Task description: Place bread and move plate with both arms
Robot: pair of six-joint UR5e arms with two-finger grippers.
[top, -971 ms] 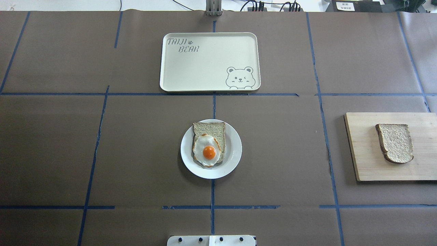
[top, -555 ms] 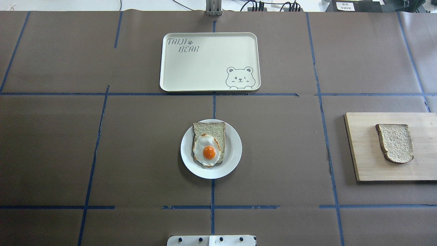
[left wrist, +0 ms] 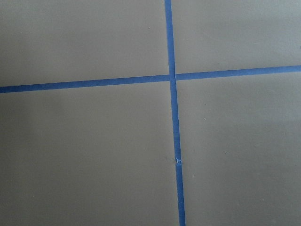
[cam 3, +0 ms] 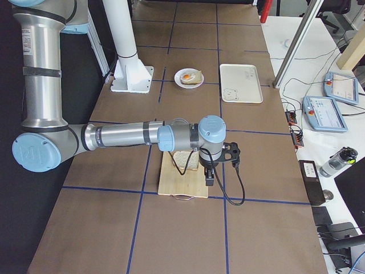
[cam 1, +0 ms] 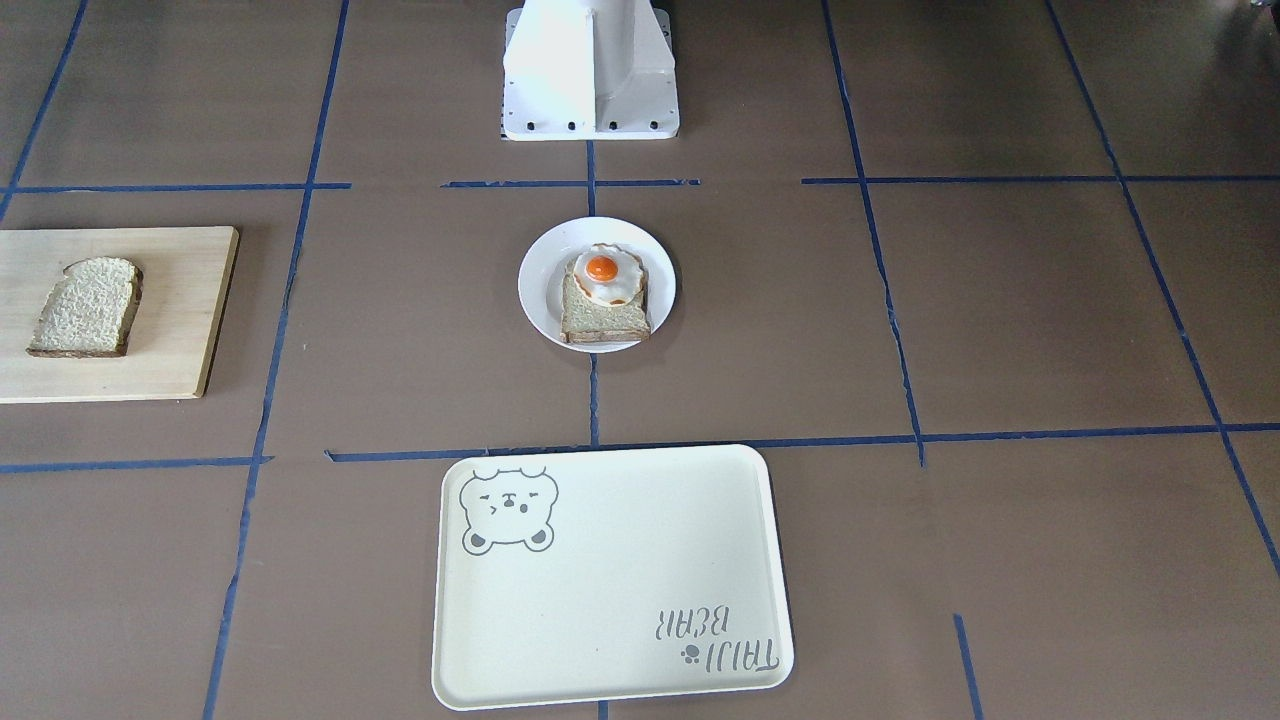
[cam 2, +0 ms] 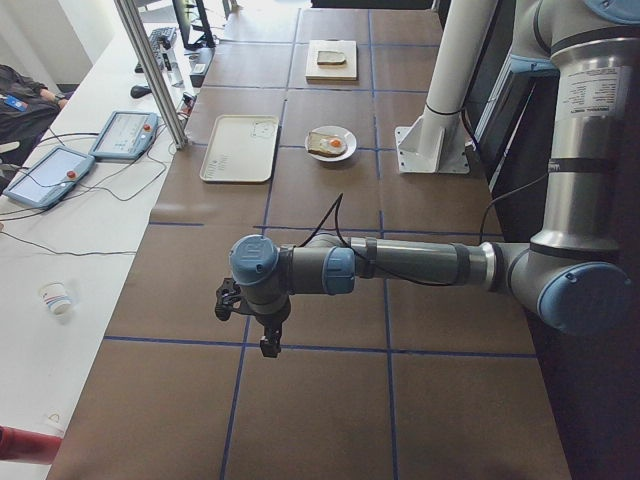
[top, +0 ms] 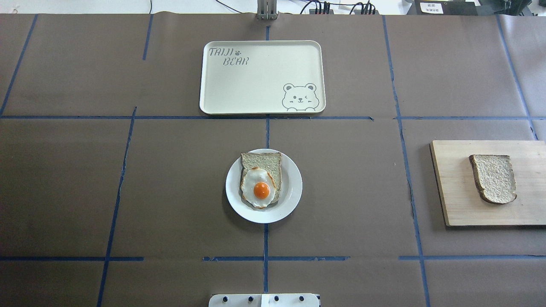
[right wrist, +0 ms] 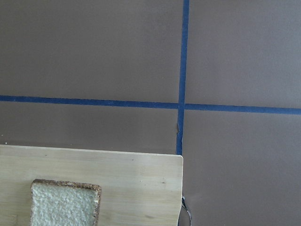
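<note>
- We see the bread [top: 493,178] lying flat on a wooden board [top: 452,204] on the robot's right side of the bench [top: 170,192].
- The bread has a dark crust, and nothing is touching it.
- The plate [top: 293,187] sits in the middle of the bench, near the robot's white base [cam 1: 590,70].
- On the plate lies 1 squarer slice [top: 262,161] with a fried egg [top: 258,187] on top of it.
- The cream tray [top: 256,76] with the bear lies on the far side of the plate, apart from it.
- The right arm [cam 3: 125,136] reaches out over the bench, and the right claw [cam 3: 209,181] hangs above it near the board.
- Its camera looks down on 1 corner of the board and a bit of the bread.
- The left arm [cam 2: 400,262] reaches out on the other side, and the left claw [cam 2: 268,345] hangs over bare bench, well apart from the plate.
- Its camera shows only 2 blue tape lines [left wrist: 173,117] that cross.
- We cannot tell if either claw is open or closed.
</note>
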